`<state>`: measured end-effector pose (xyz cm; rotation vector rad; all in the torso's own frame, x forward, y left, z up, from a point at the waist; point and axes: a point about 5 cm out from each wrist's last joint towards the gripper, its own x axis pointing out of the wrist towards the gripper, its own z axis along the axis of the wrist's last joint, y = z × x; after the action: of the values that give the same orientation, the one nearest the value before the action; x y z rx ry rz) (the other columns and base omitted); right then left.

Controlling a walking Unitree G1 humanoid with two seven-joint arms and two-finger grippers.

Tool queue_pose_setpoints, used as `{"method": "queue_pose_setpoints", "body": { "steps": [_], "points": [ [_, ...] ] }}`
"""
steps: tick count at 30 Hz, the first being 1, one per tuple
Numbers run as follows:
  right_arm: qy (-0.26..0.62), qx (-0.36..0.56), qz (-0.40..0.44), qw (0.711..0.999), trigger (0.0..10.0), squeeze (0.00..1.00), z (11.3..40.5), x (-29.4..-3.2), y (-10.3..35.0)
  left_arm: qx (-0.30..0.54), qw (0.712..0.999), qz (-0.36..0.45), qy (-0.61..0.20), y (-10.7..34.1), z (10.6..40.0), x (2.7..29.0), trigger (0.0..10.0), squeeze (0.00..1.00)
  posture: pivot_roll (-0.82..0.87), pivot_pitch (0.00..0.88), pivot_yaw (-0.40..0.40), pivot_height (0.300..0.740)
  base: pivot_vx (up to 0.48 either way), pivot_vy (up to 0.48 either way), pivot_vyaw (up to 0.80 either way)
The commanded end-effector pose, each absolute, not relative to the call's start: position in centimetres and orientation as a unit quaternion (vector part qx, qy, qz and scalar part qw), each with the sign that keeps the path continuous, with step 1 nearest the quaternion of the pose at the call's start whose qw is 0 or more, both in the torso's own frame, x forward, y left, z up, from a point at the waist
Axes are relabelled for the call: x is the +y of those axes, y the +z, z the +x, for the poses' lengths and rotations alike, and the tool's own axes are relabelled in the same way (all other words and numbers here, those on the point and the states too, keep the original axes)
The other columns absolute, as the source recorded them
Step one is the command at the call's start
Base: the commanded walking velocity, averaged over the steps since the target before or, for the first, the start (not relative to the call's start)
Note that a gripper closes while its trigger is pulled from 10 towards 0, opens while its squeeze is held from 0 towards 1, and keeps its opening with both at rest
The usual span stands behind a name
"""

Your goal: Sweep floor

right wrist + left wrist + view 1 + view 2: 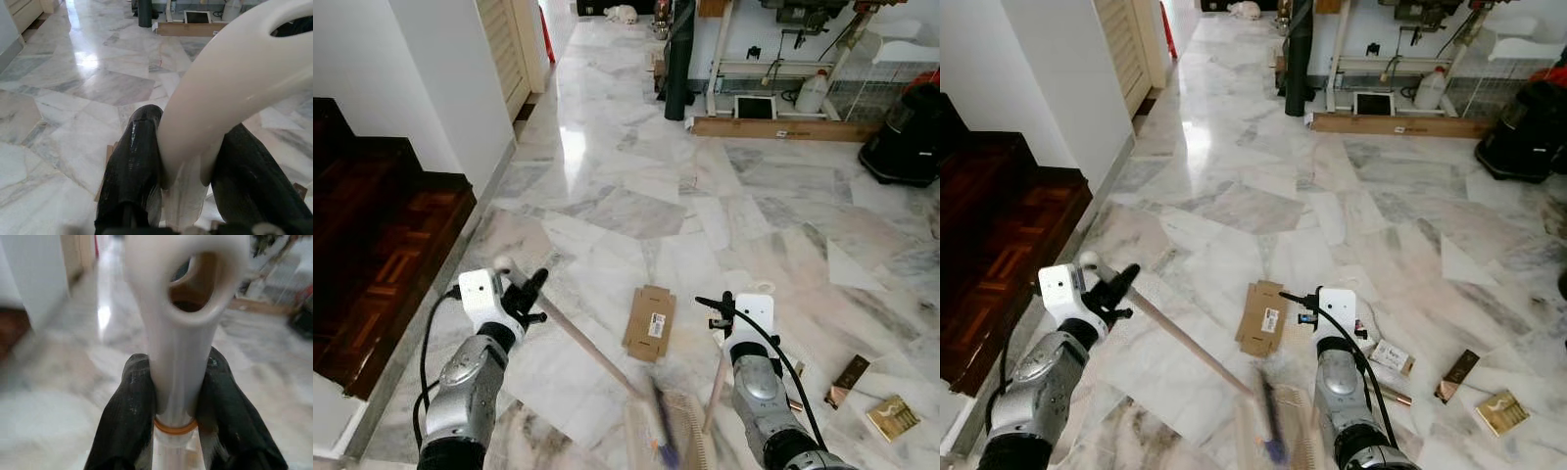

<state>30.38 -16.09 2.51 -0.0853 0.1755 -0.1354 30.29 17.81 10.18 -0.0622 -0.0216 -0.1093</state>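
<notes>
Left gripper [530, 294]: jaws clenched on the white top end of the broom handle [183, 333], one black finger [129, 416] on each side of it; held up over the floor near the stair edge.
Broom [597, 354]: pale wooden stick slanting down from the left gripper toward the near edge of the floor; its blurred bristle head [658, 421] lies over the dustpan.
Right gripper [720, 311]: jaws grasping the cream dustpan handle [230, 93], its looped end above the fingers [134, 166].
Dustpan [690, 436]: low between the two arms at the near edge of the floor, ribbed pan; what is in it cannot be told, the broom head blurs over it.
Floor [636, 186]: polished grey and white marble.
Cardboard piece [650, 322]: flat on the floor just beyond the dustpan, between the two arms, with a white label on it.
Small packets [891, 416]: scattered on the floor on the right side, a dark one [850, 376] and a gold one among them.
Stairs [372, 255]: dark wooden steps along the left edge of the floor.
Black vacuum [906, 137]: at the far right edge of the floor.
</notes>
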Motion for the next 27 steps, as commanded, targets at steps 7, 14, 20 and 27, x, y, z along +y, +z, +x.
{"method": "queue_pose_setpoints", "body": {
  "steps": [7,14,20,27],
  "points": [
    [-0.090,0.077,0.009,0.993,10.0,0.00,30.8,-16.6,3.1,-0.113,0.975,0.175,-0.073,12.6,29.6,16.6,10.0,0.00,0.16,0.046,0.016,0.740,0.000,0.000,0.00],
    [-0.109,-0.004,0.042,0.993,10.0,0.00,31.8,-17.7,5.8,-0.095,0.982,0.162,-0.013,10.7,28.8,18.0,10.0,0.00,0.14,0.059,0.019,0.740,0.000,0.000,0.00],
    [-0.104,-0.044,0.046,0.993,10.0,0.00,32.5,-17.6,7.6,-0.105,0.984,0.145,-0.011,10.7,28.8,17.7,10.0,0.00,0.14,0.062,0.018,0.740,0.000,0.000,0.00],
    [-0.091,-0.062,0.035,0.993,10.0,0.00,32.9,-17.8,8.6,-0.107,0.986,0.126,-0.003,10.7,29.3,17.7,10.0,0.00,0.12,0.018,0.003,0.740,0.000,0.000,0.12]
  ]
}}
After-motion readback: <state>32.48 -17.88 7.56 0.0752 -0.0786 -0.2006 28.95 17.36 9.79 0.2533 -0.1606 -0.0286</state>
